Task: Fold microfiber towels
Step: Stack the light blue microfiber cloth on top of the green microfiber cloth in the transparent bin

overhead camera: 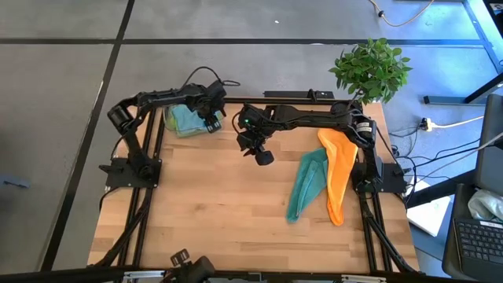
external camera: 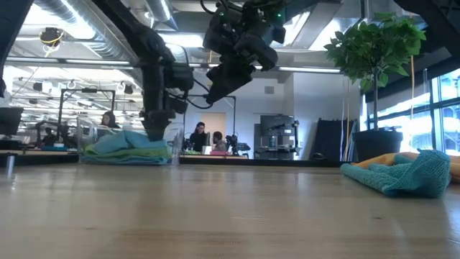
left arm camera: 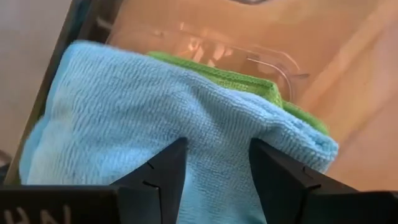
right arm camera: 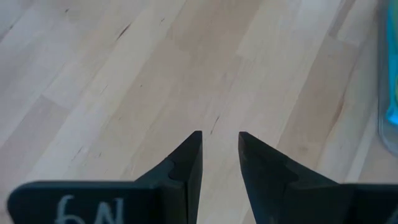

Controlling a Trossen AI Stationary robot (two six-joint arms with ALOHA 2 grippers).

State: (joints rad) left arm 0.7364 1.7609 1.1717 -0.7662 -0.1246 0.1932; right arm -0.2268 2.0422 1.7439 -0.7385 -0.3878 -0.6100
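Observation:
A folded light blue towel (left arm camera: 137, 118) lies on top of a lime green towel (left arm camera: 249, 84) in a stack (overhead camera: 185, 119) at the table's far left corner. My left gripper (left arm camera: 217, 146) points down over the stack, open, one finger on either side of a strip of the blue towel's top. My right gripper (right arm camera: 220, 134) hangs open above bare wood (overhead camera: 263, 156) near the table's middle, holding nothing. A teal towel (overhead camera: 306, 185) and an orange towel (overhead camera: 338, 169) lie crumpled and stretched out side by side on the table's right part. My left gripper comes from above, its fingertips (left arm camera: 177, 152) level with the top of the light blue towel near the towel's right edge. The cloth between them is bunched into a soft fold. I cannot tell whether the fingertips touch it.
A clear plastic rim (left arm camera: 273, 65) shows just beyond the stack. A potted plant (overhead camera: 373, 67) stands at the far right corner. Black frame rails (overhead camera: 149, 157) run along the table's left and right sides. Bare wood (overhead camera: 212, 204) spans the near half.

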